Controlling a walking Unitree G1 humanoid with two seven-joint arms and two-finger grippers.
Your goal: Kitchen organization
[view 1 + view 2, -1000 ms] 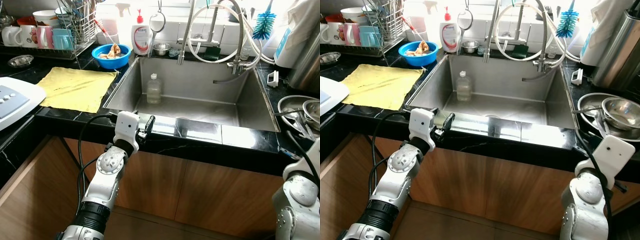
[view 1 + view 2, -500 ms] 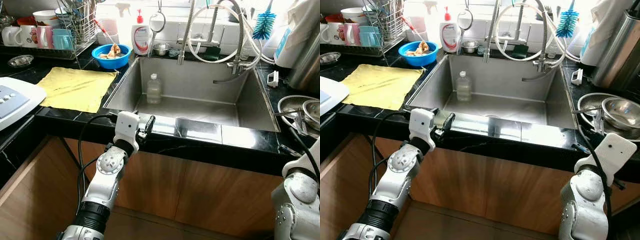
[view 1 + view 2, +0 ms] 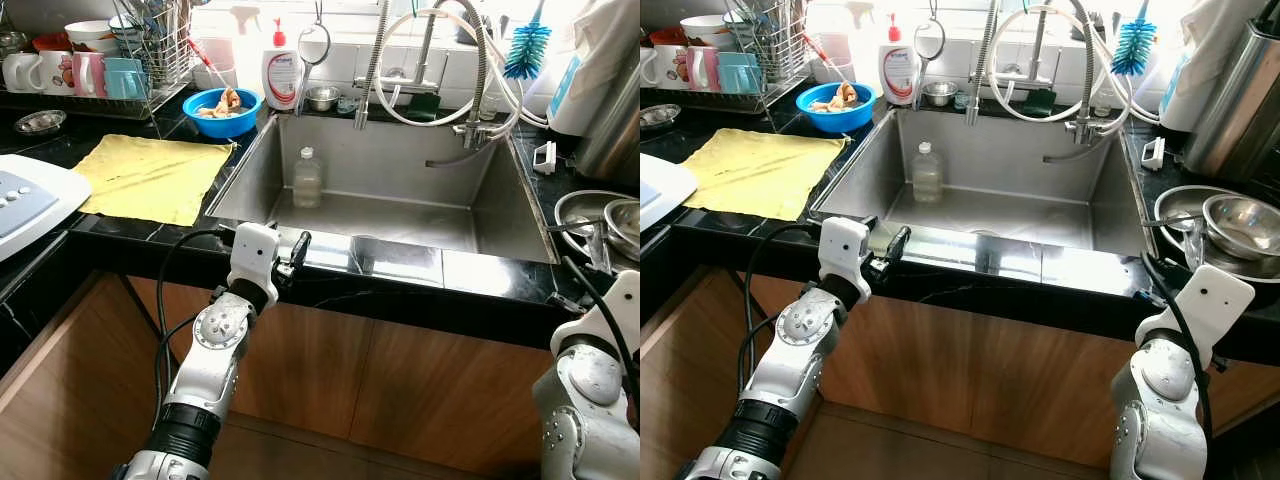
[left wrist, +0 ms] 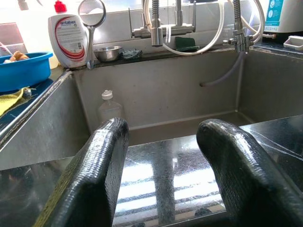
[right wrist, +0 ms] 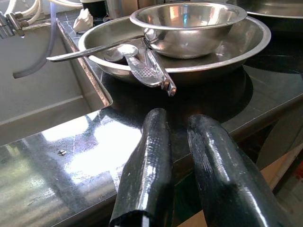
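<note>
along the black counter in the left eye view, a steel sink (image 3: 500, 215) sat in the middle, with a small clear bottle (image 3: 307, 178) standing upright on its floor near the back left corner. white soap bottle (image 3: 282, 71) with a red pump stood behind the sink's left rim; its label had red writing too small to read. blue bowl (image 3: 223, 111) just beside it held pale scraps. yellow cloth (image 3: 152, 175) lay flat on the counter to the left, dish rack (image 3: 160, 50) with mugs behind it. left gripper (image 3: 297, 248) rested at the sink's front edge.

right eye view: stacked steel pans and a steel bowl (image 3: 1238, 223) sat on the counter right of the sink; right gripper's white wrist was just below the counter edge there.

left wrist view: black fingers (image 4: 102, 175) stood spread apart, empty, over the glossy front rim, facing the clear bottle and soap bottle; the soap label's brand word read "antabax".

right wrist view: fingers (image 5: 149, 165) were pressed nearly together, holding nothing, pointed at a wide steel pan (image 5: 246, 47) holding a smaller bowl, a spoon (image 5: 94, 53) and tongs (image 5: 154, 71).
</note>
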